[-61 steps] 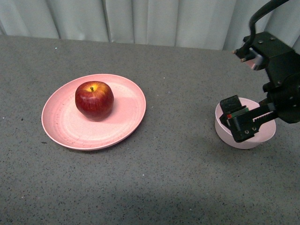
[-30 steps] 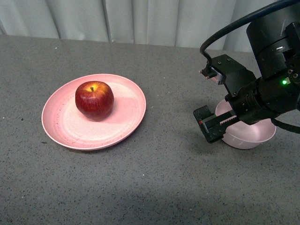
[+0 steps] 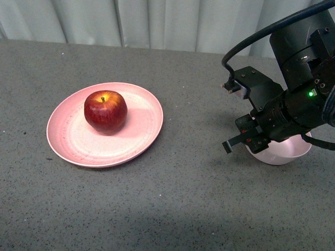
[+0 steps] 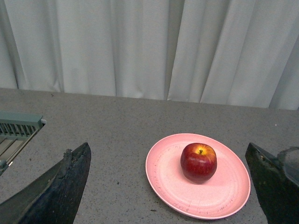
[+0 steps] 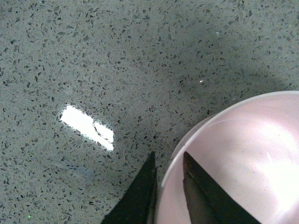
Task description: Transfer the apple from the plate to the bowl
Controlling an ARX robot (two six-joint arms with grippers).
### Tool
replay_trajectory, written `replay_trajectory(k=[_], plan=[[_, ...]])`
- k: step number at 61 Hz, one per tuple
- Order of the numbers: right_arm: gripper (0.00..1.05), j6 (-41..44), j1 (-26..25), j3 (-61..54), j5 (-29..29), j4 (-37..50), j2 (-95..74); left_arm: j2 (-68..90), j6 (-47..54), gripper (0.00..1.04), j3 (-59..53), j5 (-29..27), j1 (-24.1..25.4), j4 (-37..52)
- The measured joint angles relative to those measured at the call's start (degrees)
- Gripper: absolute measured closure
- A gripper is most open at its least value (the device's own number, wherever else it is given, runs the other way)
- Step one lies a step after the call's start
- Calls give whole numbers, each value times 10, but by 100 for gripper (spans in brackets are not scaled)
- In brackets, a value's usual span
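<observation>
Right gripper (image 5: 168,159) almost closed, only a narrow gap, clamped on rim of bowl (image 3: 285,152): one dark finger (image 5: 139,198) outside the wall, the other inside, rim pinched between. Left gripper (image 4: 167,148) wide open, nothing held, black fingers far apart at either edge of left wrist view, plate and apple in sight between them. Grey speckled table (image 3: 172,209) across whole front view, pale pleated curtain (image 3: 157,21) behind its far edge. Bulky black right arm (image 3: 301,52) over right side of table, small green light (image 3: 312,93) on it, black cable (image 3: 261,30) arcing up and away. Salmon-pink plate (image 3: 78,141) flat on left part of table, well apart from bowl. Pale-pink bowl upright on right part of table, far side partly hidden by arm in front view. Dark-red apple (image 3: 105,111) on plate, in its far half, upright, stem and yellow patch on top, well apart from right gripper and bowl.
</observation>
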State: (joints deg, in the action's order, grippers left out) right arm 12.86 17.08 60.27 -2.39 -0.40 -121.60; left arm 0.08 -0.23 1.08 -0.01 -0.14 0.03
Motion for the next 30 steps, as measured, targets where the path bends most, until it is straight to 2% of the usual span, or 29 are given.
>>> replay_trajectory(k=[6, 15, 30], plan=[[104, 1, 1, 0, 7, -1, 0, 0, 0, 7, 0, 0, 0, 0], [104, 0, 3, 2, 5, 1, 2, 0, 0, 7, 0, 0, 0, 0], [104, -21, 39, 27, -72, 7, 16, 0, 0, 7, 0, 0, 0, 0]])
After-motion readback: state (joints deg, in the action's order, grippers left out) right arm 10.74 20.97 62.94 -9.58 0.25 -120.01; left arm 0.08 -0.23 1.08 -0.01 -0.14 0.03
